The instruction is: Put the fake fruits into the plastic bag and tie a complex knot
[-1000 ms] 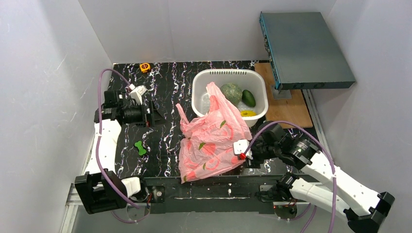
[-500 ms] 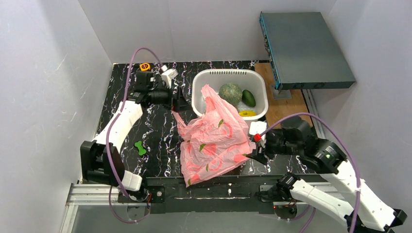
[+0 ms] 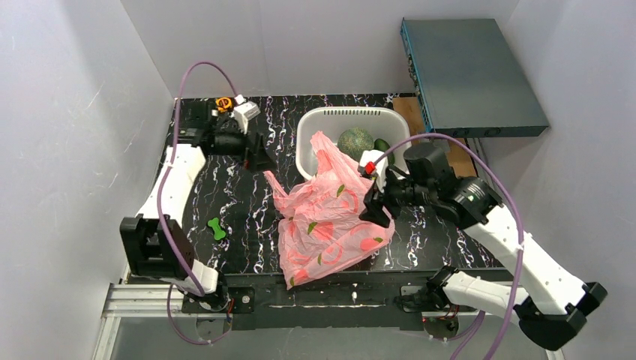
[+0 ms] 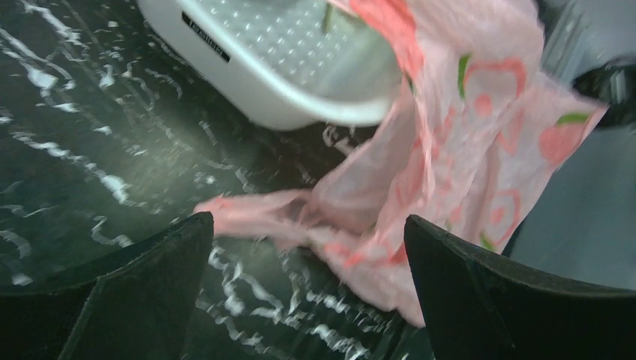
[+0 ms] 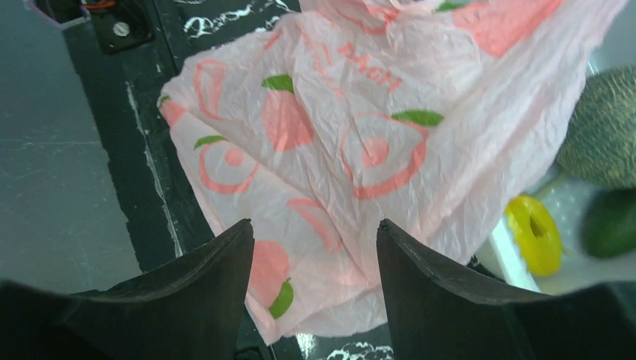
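The pink plastic bag [image 3: 330,217] lies crumpled on the black marbled table, its upper part leaning on the white basket [image 3: 311,127]. In the basket sit the netted melon [image 3: 355,142] and the avocado [image 3: 380,144], partly hidden by my right arm. The right wrist view shows the bag [image 5: 360,142], melon [image 5: 604,127], avocado [image 5: 609,223] and yellow fruit [image 5: 534,231]. My left gripper [image 3: 264,159] is open, well above the bag's left handle loop [image 4: 255,214]. My right gripper [image 3: 373,211] is open and empty above the bag's right side.
A small green bone-shaped toy [image 3: 217,228] lies on the table at the left. A yellow-black object [image 3: 223,104] sits at the far left corner. A grey metal box [image 3: 469,75] rests on a wooden board [image 3: 450,169] at the back right. White walls enclose the table.
My right gripper rose from the bag's lower right edge and swung up toward the basket. My left gripper moved from mid-left to the far side, near the bag's left loop.
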